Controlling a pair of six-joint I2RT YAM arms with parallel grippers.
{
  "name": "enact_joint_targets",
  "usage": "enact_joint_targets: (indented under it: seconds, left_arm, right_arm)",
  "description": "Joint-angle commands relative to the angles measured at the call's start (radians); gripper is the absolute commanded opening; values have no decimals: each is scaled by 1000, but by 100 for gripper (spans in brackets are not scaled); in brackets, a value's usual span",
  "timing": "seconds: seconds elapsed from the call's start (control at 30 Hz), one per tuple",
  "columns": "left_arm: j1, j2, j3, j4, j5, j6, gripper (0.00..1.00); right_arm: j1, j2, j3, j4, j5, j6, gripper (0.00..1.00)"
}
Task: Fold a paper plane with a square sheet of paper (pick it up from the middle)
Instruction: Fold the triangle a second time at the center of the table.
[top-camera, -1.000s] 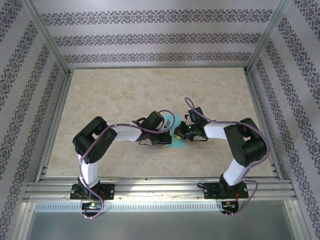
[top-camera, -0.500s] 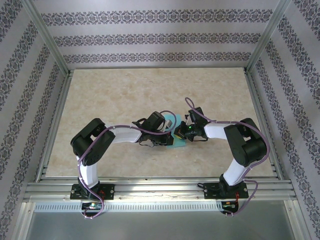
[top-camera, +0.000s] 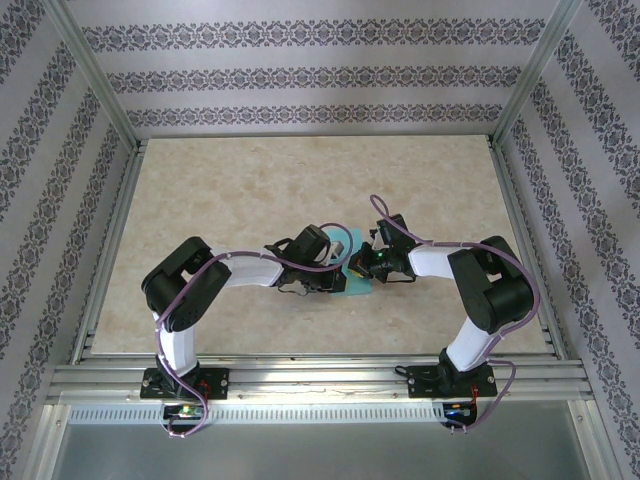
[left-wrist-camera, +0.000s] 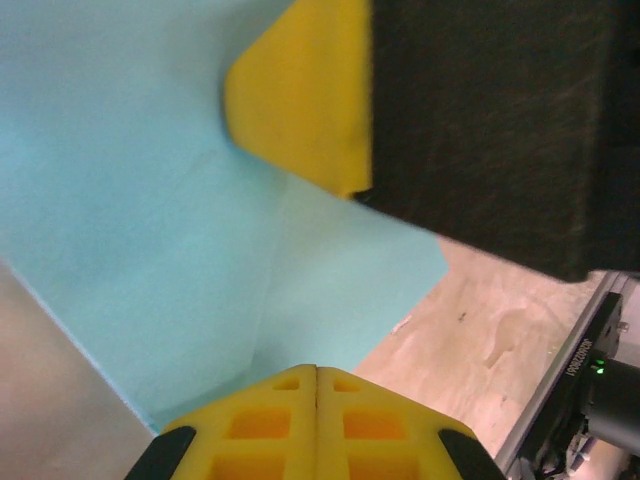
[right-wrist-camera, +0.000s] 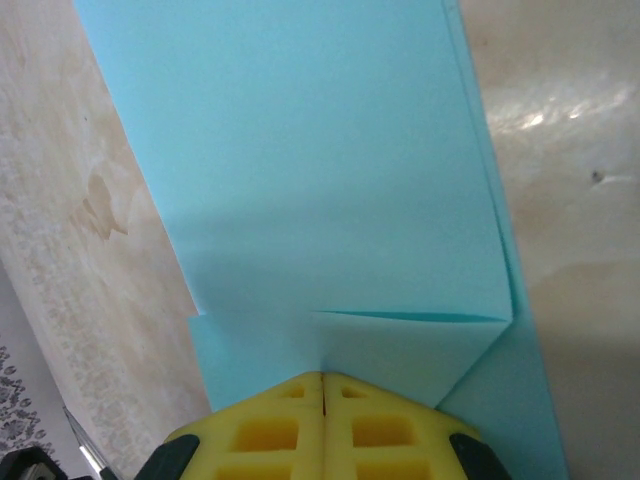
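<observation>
The square sheet of paper (top-camera: 352, 286) is turquoise and lies partly folded on the table between the two arms. Layered flaps and a horizontal fold edge show on the paper (right-wrist-camera: 320, 150) in the right wrist view. My left gripper (top-camera: 339, 262) is shut, its yellow tips (left-wrist-camera: 316, 372) down at the paper (left-wrist-camera: 150, 250). My right gripper (top-camera: 358, 266) is also shut, its tips (right-wrist-camera: 322, 378) against a folded flap. The right gripper's yellow finger (left-wrist-camera: 300, 100) hangs close over the sheet in the left wrist view. A paper plane is out of view.
The marbled beige tabletop (top-camera: 250, 190) spreads wide behind and to both sides of the paper. Aluminium rails (top-camera: 320, 375) border the table in front and at the sides, and patterned walls close it in.
The left arm has shifted slightly to the right, bringing its gripper closer over the paper beside the right gripper. The right arm has stayed in place.
</observation>
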Motion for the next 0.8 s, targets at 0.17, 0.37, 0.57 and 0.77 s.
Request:
enact_joint_targets:
  seconds: [0.17,0.37,0.57,0.77]
  left_arm:
    - [-7,4,-54,64,-17,-37,2]
    - [-7,-20,-105,98,-21,-69,2]
    - [-5,-30,-163,189,-5,-144,3]
    - [-4,-62,-270,331,38,-243,3]
  right_arm:
    - [-11,39,-39,-101,67,-25,0]
    - [-12,45,-40,-103,76,-29,0]
    - [-12,59,-43,-103,80,-35,0]
    - [-14,59,-46,-100,82,-34,0]
